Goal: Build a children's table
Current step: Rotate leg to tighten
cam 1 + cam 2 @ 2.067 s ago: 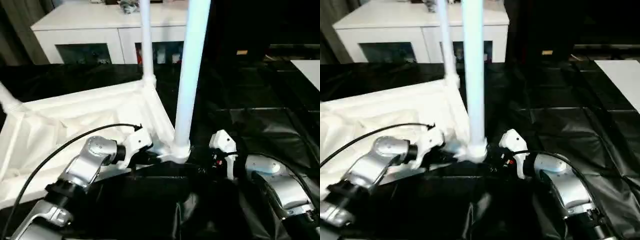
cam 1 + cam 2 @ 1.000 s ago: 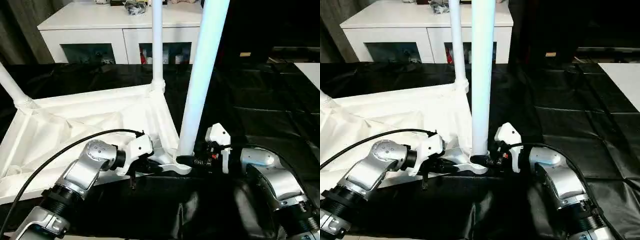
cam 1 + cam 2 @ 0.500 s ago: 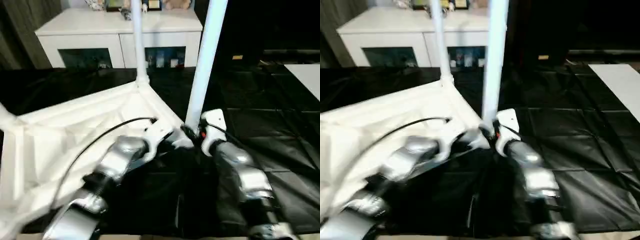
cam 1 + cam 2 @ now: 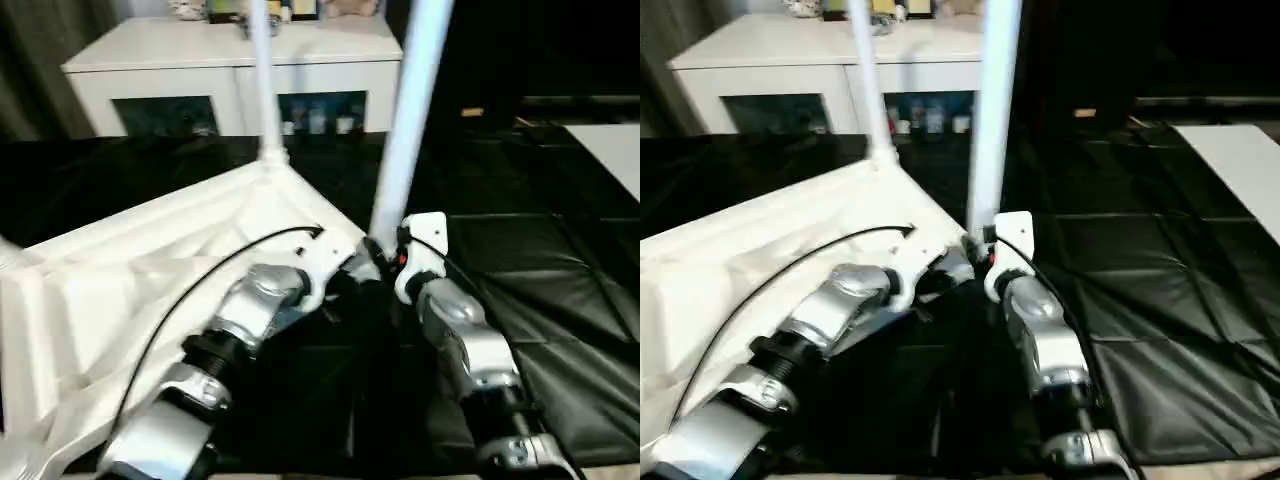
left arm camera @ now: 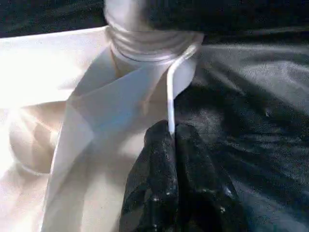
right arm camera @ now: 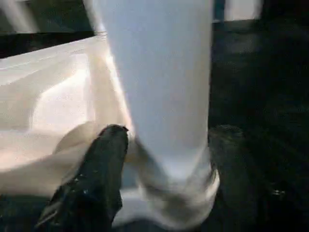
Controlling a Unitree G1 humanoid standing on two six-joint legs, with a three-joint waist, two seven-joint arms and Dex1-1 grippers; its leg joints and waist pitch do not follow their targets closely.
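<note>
"When you look down, what do you see on your left?"

"You see the tabletop (image 4: 150, 270) lying upside down on the black sheet (image 4: 560, 290), with its ribs facing up. It takes up the left and middle of your view."

"And your left gripper (image 5: 172, 145)?"

"Your left gripper is at the near corner of the tabletop. Its two black fingers are pressed together, and their tips touch the thin white edge just beside the round socket (image 5: 152, 53). You cannot tell if the edge is pinched between them."

"What stands in the middle?"

"Two legs stand upright in the corners. The far leg (image 4: 262, 80) is behind, near the white cabinet (image 4: 230, 70). The near leg (image 4: 405, 120) is right in front of you, sitting in the socket."

"And your right gripper (image 6: 164, 159)?"

"Your right gripper is at the foot of the near leg, with one finger (image 6: 99, 169) on each side of it. The fingers are only a little open around the leg. You cannot tell if they squeeze it or just sit close beside it."

"What is on your right?"

"The black sheet, all wrinkly and shiny, and a white board at the far right."
</note>
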